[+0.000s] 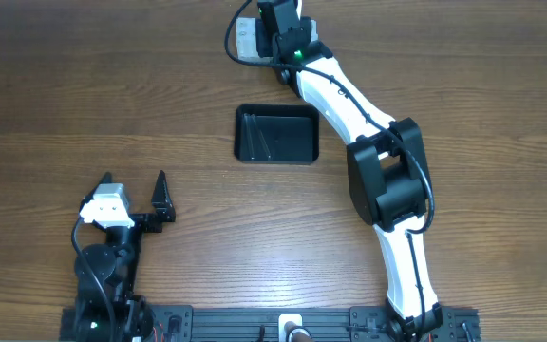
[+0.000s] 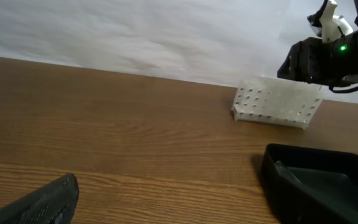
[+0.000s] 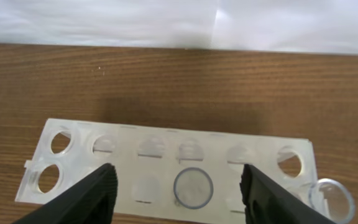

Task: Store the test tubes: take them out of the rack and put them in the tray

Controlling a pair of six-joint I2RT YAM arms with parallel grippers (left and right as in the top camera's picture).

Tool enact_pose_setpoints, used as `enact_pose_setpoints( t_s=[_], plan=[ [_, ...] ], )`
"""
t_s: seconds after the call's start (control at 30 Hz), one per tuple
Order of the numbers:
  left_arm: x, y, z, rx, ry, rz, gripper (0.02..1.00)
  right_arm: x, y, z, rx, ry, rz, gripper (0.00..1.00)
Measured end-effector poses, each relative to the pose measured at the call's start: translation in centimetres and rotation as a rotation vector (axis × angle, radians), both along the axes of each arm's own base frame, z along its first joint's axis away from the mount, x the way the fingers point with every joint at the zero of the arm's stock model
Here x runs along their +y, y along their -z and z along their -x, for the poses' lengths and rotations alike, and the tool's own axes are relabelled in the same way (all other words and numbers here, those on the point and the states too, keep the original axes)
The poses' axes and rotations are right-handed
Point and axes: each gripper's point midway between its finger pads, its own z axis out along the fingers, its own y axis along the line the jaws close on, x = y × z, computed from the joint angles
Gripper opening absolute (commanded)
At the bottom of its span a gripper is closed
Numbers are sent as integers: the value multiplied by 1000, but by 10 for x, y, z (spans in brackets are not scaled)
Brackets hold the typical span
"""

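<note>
Inspecting the right claw (image 3: pixel 178 177): its fingers are spread wide, grasping nothing, poised over the rack (image 3: pixel 166 163) with one test tube (image 3: pixel 193 186) between them. The left claw (image 1: pixel 133 180) sits released near its own base, well apart from the work.

Location: the rack stands at the far edge of the surface (image 1: pixel 84 85). The black tray (image 1: pixel 275 135) lies between the rack and the arm bases. A second tube rim (image 3: pixel 331 199) shows at the rack's end corner; I cannot tell whether it sits in a hole or just beside the rack.

Handling, as judged: the tube is clear, thin-walled and smooth, so light, slippery and likely fragile. Glass or plastic, cannot tell.
- Best hold looks to be the upper part just under the rim, above the rack's top plate.
- Squeeze gently and lift straight up along the hole's axis. A tilted pull could jam the tube or drag the light rack along.

Views compared:
- The right wrist view alone shows the open holes and the tube's mouth centred between the fingers.
- The top view hides most of the rack under the right arm, but gives the rack-to-tray layout and faint pale streaks in the tray, possibly tubes lying there.
- The left wrist view shows the rack's side face.
</note>
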Motion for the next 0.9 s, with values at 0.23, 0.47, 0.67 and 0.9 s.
enact_pose_setpoints(
  t_s=[0.23,0.47,0.67,0.9],
  plan=[
    [0,0,0,0,0,0,1000,-1,5,0,5,6,8,452],
    [0,0,0,0,0,0,998,-2,4,-1,2,7,17,362],
    [0,0,0,0,0,0,1000,-4,5,0,6,12,25,290],
    [0,0,0,0,0,0,1000,-5,5,0,5,16,29,237]
  ],
)
